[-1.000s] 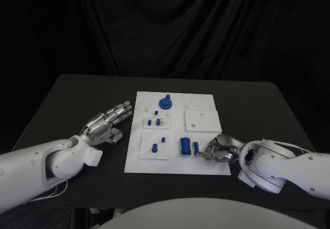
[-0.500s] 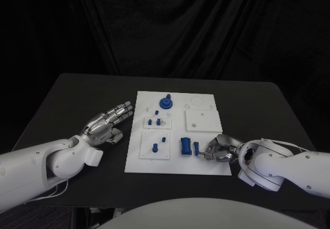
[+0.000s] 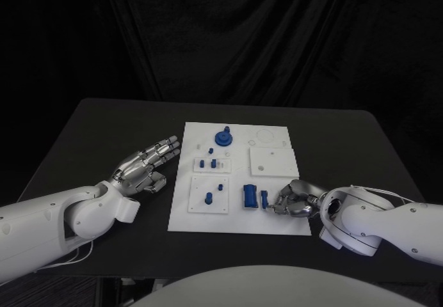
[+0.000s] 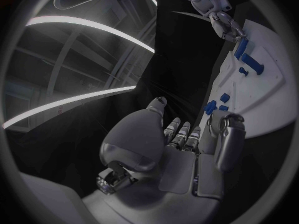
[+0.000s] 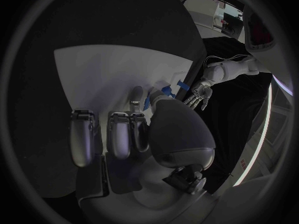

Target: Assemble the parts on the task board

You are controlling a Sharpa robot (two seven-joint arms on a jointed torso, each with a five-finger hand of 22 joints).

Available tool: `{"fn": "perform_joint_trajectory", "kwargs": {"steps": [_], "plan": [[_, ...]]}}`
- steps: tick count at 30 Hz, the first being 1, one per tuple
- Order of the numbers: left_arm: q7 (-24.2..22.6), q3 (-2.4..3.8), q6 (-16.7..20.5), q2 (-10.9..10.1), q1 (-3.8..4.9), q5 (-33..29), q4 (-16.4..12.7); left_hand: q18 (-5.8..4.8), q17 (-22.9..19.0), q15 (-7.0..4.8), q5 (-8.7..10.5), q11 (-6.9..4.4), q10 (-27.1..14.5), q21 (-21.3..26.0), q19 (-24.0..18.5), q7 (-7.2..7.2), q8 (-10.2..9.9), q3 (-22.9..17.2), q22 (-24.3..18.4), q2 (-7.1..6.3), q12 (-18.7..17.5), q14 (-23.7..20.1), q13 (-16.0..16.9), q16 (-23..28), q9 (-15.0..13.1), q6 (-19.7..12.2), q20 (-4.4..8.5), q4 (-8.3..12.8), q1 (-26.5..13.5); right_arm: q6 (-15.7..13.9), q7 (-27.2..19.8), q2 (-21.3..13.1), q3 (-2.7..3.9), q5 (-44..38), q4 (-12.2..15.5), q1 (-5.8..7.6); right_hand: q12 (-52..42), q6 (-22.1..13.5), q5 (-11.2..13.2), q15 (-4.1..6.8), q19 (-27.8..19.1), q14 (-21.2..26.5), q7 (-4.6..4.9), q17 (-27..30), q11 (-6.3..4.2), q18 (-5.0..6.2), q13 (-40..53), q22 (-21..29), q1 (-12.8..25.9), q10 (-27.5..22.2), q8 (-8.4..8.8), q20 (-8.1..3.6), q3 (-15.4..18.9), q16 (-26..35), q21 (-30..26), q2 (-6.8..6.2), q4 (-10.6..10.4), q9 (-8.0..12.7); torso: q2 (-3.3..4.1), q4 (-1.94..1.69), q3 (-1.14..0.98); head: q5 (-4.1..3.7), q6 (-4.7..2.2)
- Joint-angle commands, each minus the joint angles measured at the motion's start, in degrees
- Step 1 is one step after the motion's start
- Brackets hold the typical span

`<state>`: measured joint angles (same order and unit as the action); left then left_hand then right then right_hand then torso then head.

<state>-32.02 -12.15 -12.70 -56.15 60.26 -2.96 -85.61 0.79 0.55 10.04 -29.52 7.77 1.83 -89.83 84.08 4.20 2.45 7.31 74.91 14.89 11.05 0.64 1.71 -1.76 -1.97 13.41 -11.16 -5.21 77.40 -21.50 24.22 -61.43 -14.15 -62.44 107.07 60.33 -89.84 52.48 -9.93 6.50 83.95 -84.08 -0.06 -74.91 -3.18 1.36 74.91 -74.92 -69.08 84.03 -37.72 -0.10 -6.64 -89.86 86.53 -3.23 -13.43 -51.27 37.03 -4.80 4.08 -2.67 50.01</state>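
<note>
Right hand (image 3: 294, 200) is curling over the lower right part of the task board (image 3: 277, 225), its fingers shut just beside a small blue part (image 3: 264, 199) that sits just beside a larger blue block (image 3: 249, 196) — from the head view it is hard to tell whether the piece is truly pinched or merely touched, though the piece is staying in its place on the board, so I am judging it not held. Left hand (image 3: 144, 167) is hovering over the black table (image 3: 102, 128) at the middle left of the frame, just beside the board's edge, fingers spread and gripping nothing. What is worrying here is getting a grip: the part is small and the fingers are only at its near end, so it may be twisting as it lifts and then jamming or tipping when it is offered to its seat. The neighbouring blue block is touching or nearly touching the small piece, so a sideways drag is likely to knock it askew. Nothing is steadying the board — a firm press could be sliding it. Elsewhere, a round blue knob (image 3: 223, 137) is standing near the upper middle of the board, small blue pegs (image 3: 211, 164) are sitting in a raised plate below it, two more (image 3: 214, 194) in the plate at lower left, and a bare white square plate (image 3: 273, 162) is lying to the right, well apart from the working fingers.
</note>
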Motion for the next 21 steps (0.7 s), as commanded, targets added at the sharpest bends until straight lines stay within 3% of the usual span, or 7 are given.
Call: {"fn": "perform_joint_trajectory", "kwargs": {"steps": [1,8,15,17,18,19,21], "plan": [[-2.6,0.05,0.3,-0.3,-0.1,0.2,-0.7,-0.79,0.1,0.34,-0.25,0.2,0.0,-0.2,5.9,0.1,0.4,-0.3,15.1,-0.15,0.4,0.0,0.1,-0.2,-0.1,0.5,-0.34,0.1,-0.4,-2.7,-2.7,-1.0,-0.08,0.0,0.9,-0.15,-0.2,0.4,0.7,0.31,4.2,-5.8,0.09,-14.4,-0.51,-0.23,15.1,-13.6,0.8,6.0,-0.27,-0.24,0.5,0.1,-0.1,-0.29,-0.4,-0.1,-0.03,0.03,-0.06,0.27,-0.01],[-4.3,0.07,2.7,-1.3,-0.02,0.4,-3.3,-0.79,0.1,-0.06,-0.22,0.31,0.1,-0.2,5.9,0.81,0.8,-0.2,15.1,-0.21,1.0,0.0,0.2,-0.3,-0.2,1.4,-0.07,-0.2,-0.8,-9.7,-10.3,-2.7,0.03,2.1,1.4,2.22,-0.2,0.5,0.5,0.25,2.8,-4.8,0.16,-9.5,-0.42,0.5,15.1,-12.6,3.3,6.0,0.13,-0.12,2.1,1.6,-2.7,-0.59,-3.3,0.2,-0.29,0.18,-0.08,1.09,-0.01],[-5.4,0.08,4.2,-1.6,1.92,0.3,-5.0,-0.79,0.0,-0.72,-0.13,-0.03,0.2,-0.2,5.9,1.86,1.0,0.1,15.1,0.11,1.5,-0.1,0.2,-0.2,-0.3,1.9,0.8,-1.3,-1.7,-15.1,-23.0,-1.2,0.02,11.8,-0.5,5.95,4.1,-1.0,-3.7,-1.56,-7.0,1.5,2.19,10.4,1.48,4.53,10.5,-5.1,7.6,1.6,6.83,1.54,2.3,11.5,-21.1,1.92,-3.3,7.2,-1.59,0.55,-0.27,1.66,-0.01],[-5.7,0.08,4.3,-1.3,2.65,0.1,-5.2,-0.79,0.0,-1.0,-0.11,-0.03,0.2,-0.2,5.9,2.01,1.1,0.0,15.1,0.32,1.6,-0.1,0.2,-0.1,-0.3,1.9,1.12,-1.6,-1.8,-15.0,-26.7,-0.7,0.0,15.8,-1.3,6.42,13.6,-1.6,-5.0,-3.06,-16.8,9.6,3.5,25.6,3.12,7.26,1.2,2.2,6.4,-8.5,9.22,3.02,1.8,21.7,-38.4,2.55,-3.3,10.3,-2.17,0.62,-0.33,1.6,-0.01],[-5.9,0.08,4.4,-1.1,2.97,0.1,-5.3,-0.79,0.0,-1.11,-0.11,0.18,0.2,-0.2,5.9,1.59,1.0,0.0,15.1,0.39,1.6,-0.2,0.2,-0.1,-0.2,1.8,1.33,-1.7,-1.8,-14.7,-28.6,-0.5,-0.01,17.9,-1.7,6.6,25.5,-2.9,-5.5,-5.48,-24.8,20.7,5.25,41.3,4.62,8.46,-9.7,7.7,5.6,-22.4,11.03,4.48,1.2,33.8,-50.5,3.2,-2.8,12.7,-2.52,0.7,-0.39,1.59,-0.01],[-6.2,0.08,4.5,-0.9,3.3,0.0,-5.4,-0.79,0.0,-1.16,-0.07,0.22,0.2,-0.2,5.9,1.45,1.0,0.0,15.1,0.44,1.6,-0.2,0.2,0.0,-0.2,1.7,1.4,-1.8,-1.9,-13.9,-30.8,-0.2,-0.02,20.6,-2.2,6.77,35.1,-4.0,-5.8,-7.04,-28.0,25.2,6.49,43.0,6.37,8.12,-18.4,10.3,4.2,-34.5,12.23,6.06,0.9,37.4,-55.0,2.78,-3.2,14.7,-2.93,0.85,-0.46,1.66,-0.01],[-6.9,0.08,4.3,-0.3,3.71,-0.1,-5.4,-0.79,-0.1,-1.33,0.04,0.23,0.2,-0.2,5.9,1.07,1.1,0.1,15.1,0.47,1.7,-0.3,0.2,0.1,-0.2,1.7,1.58,-2.1,-2.0,-12.5,-33.4,0.3,-0.03,24.3,-3.0,6.97,42.0,-7.0,-6.2,-10.93,-34.7,34.9,9.35,47.0,9.74,6.91,-24.1,15.4,3.0,-43.1,14.23,8.95,0.4,44.7,-63.2,2.98,-3.2,17.8,-3.53,1.14,-0.58,1.62,-0.01]]}}
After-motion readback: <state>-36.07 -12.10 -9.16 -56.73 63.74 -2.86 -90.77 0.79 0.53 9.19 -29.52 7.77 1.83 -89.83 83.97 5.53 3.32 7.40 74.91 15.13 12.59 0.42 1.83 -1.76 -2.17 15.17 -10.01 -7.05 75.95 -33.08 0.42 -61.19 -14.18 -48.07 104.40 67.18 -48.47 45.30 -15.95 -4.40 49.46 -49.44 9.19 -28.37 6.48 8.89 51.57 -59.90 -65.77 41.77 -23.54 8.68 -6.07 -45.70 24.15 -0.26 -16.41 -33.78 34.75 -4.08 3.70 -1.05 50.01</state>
